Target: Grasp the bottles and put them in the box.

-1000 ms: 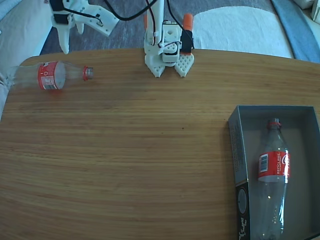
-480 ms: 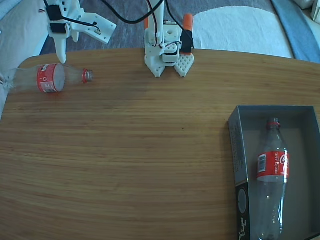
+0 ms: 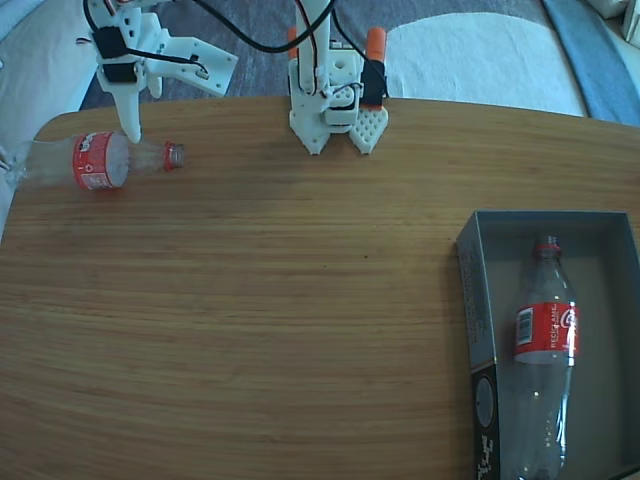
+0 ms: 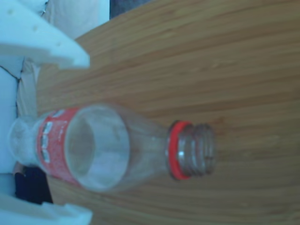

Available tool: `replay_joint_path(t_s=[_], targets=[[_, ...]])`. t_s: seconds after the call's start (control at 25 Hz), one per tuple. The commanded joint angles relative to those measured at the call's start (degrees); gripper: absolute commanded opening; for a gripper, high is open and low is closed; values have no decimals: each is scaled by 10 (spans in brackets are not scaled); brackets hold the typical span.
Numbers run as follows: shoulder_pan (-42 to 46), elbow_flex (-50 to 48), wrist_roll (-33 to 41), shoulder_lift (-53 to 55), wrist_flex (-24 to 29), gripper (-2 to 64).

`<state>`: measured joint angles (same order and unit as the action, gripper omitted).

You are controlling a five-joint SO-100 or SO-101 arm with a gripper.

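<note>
Wood table (image 3: 250,300), grey/white rug (image 3: 480,55).

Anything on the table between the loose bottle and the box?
No. In the fixed view, only bare wooden table lies between the loose bottle and the box.

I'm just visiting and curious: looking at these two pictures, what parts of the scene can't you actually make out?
- Box: the fixed view's bottom and right edges cut it off.
- Bottle in the box: its base blurs into the box floor near the bottom edge.
- Bottle on the table: its base is blurred near the wrist view's left edge; label print is blurred.
- Gripper in the fixed view: only one finger shows clearly.
</note>
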<state>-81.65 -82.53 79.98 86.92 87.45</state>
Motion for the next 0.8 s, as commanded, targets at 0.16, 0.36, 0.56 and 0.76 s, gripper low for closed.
replay_joint_path(t_s=[0.16,0.36,0.56,0.76], targets=[[22,4,-1,24,5,369],[69,4,-40,24,0,375],[93,-20,-75,23,-2,375],[94,-54,-82,23,-3,372]])
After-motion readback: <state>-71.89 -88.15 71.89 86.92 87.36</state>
